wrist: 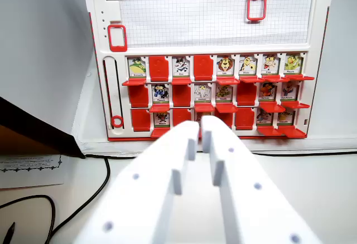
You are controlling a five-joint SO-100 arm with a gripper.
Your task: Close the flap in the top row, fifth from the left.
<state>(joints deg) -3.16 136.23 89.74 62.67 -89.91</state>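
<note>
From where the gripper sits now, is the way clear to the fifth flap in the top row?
Probably yes. The gripper sits low in front of the board, and the fifth flap stands open above it with nothing between them; only lower-row flaps lie under the path.

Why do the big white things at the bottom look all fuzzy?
In the wrist view, the white plastic end effector sits very close to the lens, so it is out of focus; the red-and-white flap game board farther off is sharper, evenly lit, with no strong glare.
</note>
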